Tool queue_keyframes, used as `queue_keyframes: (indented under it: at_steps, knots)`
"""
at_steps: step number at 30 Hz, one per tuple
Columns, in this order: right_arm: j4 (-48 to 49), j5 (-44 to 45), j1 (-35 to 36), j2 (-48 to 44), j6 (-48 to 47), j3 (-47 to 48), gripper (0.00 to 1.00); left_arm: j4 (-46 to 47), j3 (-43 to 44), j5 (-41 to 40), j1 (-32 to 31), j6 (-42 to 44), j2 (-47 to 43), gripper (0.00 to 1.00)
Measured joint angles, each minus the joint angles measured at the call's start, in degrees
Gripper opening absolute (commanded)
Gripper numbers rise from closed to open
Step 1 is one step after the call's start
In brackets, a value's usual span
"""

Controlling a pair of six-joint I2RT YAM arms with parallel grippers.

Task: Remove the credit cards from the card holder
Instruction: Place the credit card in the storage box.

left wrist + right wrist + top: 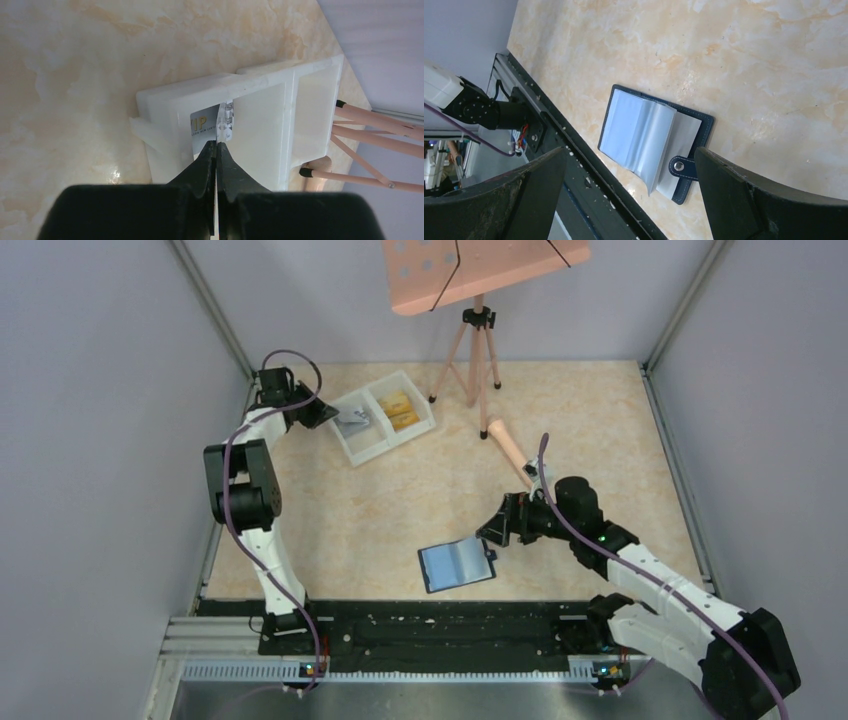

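The blue card holder (pixel 457 563) lies open near the front edge, pale slots up and black tab to the right; it also shows in the right wrist view (pixel 651 140). My right gripper (pixel 497 530) is open and empty just above its tab side (pixel 630 152). My left gripper (pixel 320 412) is at the left compartment of the white tray (pixel 425 422), shut on a grey-silver credit card (pixel 202 130) that reaches into that compartment. Yellow-orange credit cards (pixel 400 408) lie in the tray's right compartment.
A pink tripod (pixel 478 355) carrying a pink board (pixel 480 270) stands at the back. A pink stick (pixel 510 448) lies right of centre. The black rail (pixel 440 625) runs along the front edge, close to the card holder. Walls enclose the left, right and back.
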Motion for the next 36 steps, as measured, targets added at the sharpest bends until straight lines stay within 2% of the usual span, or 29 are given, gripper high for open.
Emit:
queue_keyframes:
  at_steps: [18,36]
  knots:
    - [-0.09,0.63,0.00,0.50,-0.50,0.00,0.99,-1.14,3.39,-0.85,0.00,1.07,1.90,0.13]
    - [-0.11,1.11,0.00,0.52,-0.90,0.00,0.99,-1.66,3.63,-1.31,0.00,1.51,1.92,0.18]
